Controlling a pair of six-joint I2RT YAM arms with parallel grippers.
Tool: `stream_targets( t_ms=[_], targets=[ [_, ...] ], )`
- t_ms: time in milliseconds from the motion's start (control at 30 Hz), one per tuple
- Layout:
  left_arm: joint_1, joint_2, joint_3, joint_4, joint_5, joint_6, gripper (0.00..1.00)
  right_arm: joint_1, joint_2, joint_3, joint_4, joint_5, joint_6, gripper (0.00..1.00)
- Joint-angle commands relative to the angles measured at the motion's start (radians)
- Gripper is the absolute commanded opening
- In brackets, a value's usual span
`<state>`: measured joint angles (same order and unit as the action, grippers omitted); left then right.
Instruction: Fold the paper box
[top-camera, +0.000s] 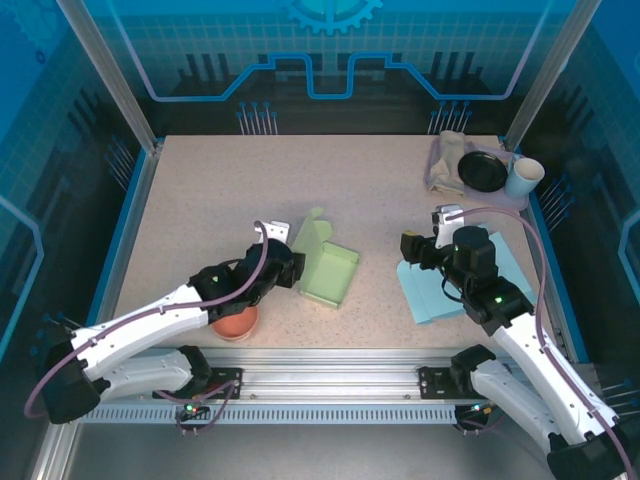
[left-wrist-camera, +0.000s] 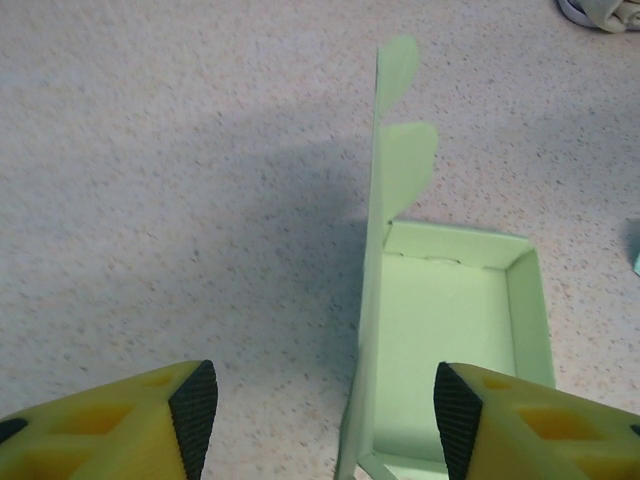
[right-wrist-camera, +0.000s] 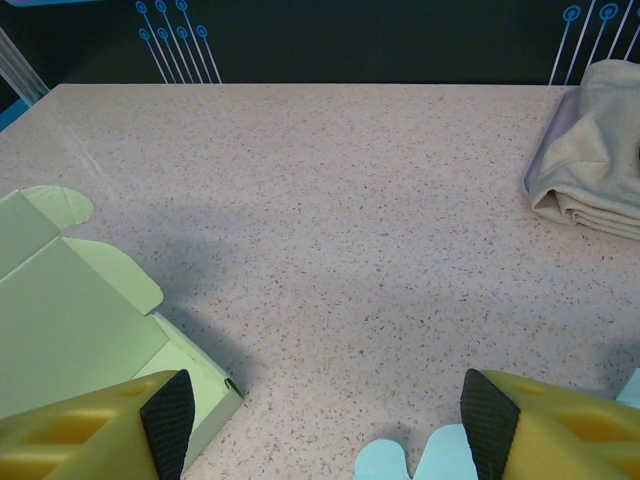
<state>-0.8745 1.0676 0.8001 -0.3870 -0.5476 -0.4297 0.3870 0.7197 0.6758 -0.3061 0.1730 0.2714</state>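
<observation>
Currently your green paper box (top-camera: 330, 268) sits mid-table, its tray open upward and lid flap (left-wrist-camera: 400, 170) standing upright, just ahead of your left gripper (left-wrist-camera: 322, 410), whose spread jaws grip nothing. Your right gripper (right-wrist-camera: 325, 425) hovers over the speckled tabletop (right-wrist-camera: 330, 250) beside a light-blue sheet (top-camera: 425, 298), jaws likewise wide apart.

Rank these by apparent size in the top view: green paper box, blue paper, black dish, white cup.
Largest: green paper box and blue paper, similar, unranked; the right arm hides part of the paper.
Then black dish.
Smallest: white cup.
</observation>
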Motion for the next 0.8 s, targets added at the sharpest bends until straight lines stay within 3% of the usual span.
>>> stream_targets(
  t_ms=[0, 167, 267, 467, 633, 767],
  targets=[
    [-0.007, 0.003, -0.043, 0.126, 0.087, -0.112, 0.62, -0.011, 0.003, 0.029, 0.009, -0.028, -0.009, 0.74],
    [-0.006, 0.068, -0.064, 0.154, 0.032, -0.129, 0.55, -0.011, 0.018, 0.035, 0.007, -0.049, -0.009, 0.73],
    [-0.005, 0.115, -0.034, 0.178, 0.004, -0.057, 0.38, -0.011, 0.027, 0.037, 0.011, -0.070, -0.011, 0.73],
    [0.009, 0.212, 0.181, 0.076, 0.176, 0.289, 0.00, -0.010, 0.093, 0.061, 0.012, -0.188, -0.044, 0.73],
    [0.011, 0.224, 0.253, 0.036, 0.321, 0.531, 0.00, -0.010, 0.231, 0.093, -0.004, -0.251, -0.068, 0.72],
    [0.011, 0.190, 0.169, 0.129, 0.443, 0.721, 0.00, 0.006, 0.335, 0.100, 0.032, -0.303, -0.096, 0.67]
  ],
)
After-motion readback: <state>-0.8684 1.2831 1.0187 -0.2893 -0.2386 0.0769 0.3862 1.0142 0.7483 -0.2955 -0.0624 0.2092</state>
